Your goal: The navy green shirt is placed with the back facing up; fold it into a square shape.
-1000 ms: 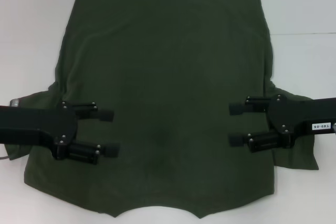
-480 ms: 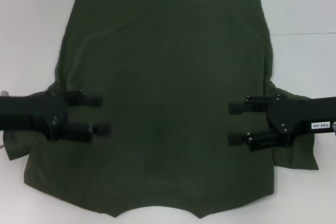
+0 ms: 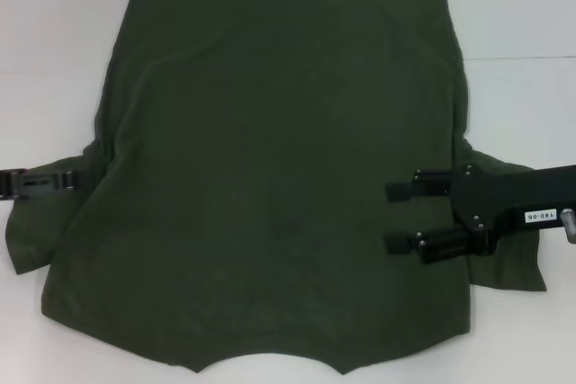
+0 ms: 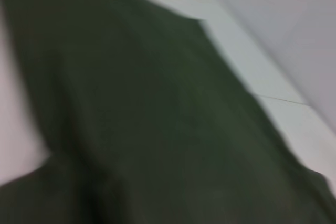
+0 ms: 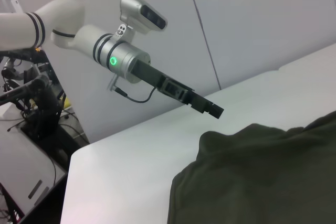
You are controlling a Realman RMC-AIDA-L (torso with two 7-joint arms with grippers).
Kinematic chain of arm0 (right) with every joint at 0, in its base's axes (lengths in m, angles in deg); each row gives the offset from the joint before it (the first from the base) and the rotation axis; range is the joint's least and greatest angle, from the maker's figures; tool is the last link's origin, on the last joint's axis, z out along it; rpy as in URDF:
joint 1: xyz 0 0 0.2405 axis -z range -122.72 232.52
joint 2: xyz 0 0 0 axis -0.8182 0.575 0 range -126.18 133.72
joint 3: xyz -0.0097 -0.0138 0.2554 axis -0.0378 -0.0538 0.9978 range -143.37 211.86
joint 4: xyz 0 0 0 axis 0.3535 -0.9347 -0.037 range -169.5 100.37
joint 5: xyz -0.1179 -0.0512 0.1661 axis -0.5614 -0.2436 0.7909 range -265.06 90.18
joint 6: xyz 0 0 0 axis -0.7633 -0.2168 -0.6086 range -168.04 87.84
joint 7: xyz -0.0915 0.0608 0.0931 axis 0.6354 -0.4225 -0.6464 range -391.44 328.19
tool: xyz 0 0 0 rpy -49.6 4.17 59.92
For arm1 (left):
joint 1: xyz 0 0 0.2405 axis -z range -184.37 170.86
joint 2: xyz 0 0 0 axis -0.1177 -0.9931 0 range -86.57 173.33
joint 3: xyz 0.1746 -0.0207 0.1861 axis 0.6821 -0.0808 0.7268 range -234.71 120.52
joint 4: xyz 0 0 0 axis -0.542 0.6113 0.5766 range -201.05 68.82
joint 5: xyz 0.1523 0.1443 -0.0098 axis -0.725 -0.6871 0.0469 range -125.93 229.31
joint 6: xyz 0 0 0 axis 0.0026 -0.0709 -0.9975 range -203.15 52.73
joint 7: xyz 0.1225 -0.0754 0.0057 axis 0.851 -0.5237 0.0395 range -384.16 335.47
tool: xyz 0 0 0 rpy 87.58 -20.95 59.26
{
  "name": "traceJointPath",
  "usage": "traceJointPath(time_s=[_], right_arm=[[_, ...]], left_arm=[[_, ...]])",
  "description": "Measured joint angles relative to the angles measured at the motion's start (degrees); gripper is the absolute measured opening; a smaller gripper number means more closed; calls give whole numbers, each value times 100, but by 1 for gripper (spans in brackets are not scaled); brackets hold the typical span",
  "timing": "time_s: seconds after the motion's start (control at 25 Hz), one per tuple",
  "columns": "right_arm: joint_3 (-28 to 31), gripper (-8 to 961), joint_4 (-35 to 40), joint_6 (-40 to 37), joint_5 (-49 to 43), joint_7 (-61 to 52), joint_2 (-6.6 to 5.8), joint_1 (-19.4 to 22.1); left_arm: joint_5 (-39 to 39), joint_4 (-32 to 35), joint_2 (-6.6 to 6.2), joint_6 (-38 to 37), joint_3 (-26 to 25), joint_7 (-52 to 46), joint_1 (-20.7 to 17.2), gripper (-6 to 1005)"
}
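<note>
Shirt: your large dark olive-green cotton shirt lies spread flat on the white table, plain side up, hem at the far end and collar notch at the near edge.
Right tool: your right tool sits over the shirt's right side beside the sleeve, its two black fingers spread apart and pointing toward the middle, holding nothing.
Left tool: your left tool is at the shirt's left edge, just outside the body by the left sleeve; you cannot tell from here whether it is spread or closed.
Right wrist view: the left arm reaches over the table with its tool above the shirt's left sleeve.
</note>
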Motion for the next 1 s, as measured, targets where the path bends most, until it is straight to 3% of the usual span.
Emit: traceJointPath(time_s=[0.44, 1.0], right_arm=[[-6, 915, 0, 55, -275, -12, 34, -88], [-80, 915, 0, 75, -284, -23, 31, -102]], left_arm=[[-869, 87, -44, 723, -670, -869, -176, 947], [-1119, -355, -43, 1005, -571, -1034, -126, 948]])
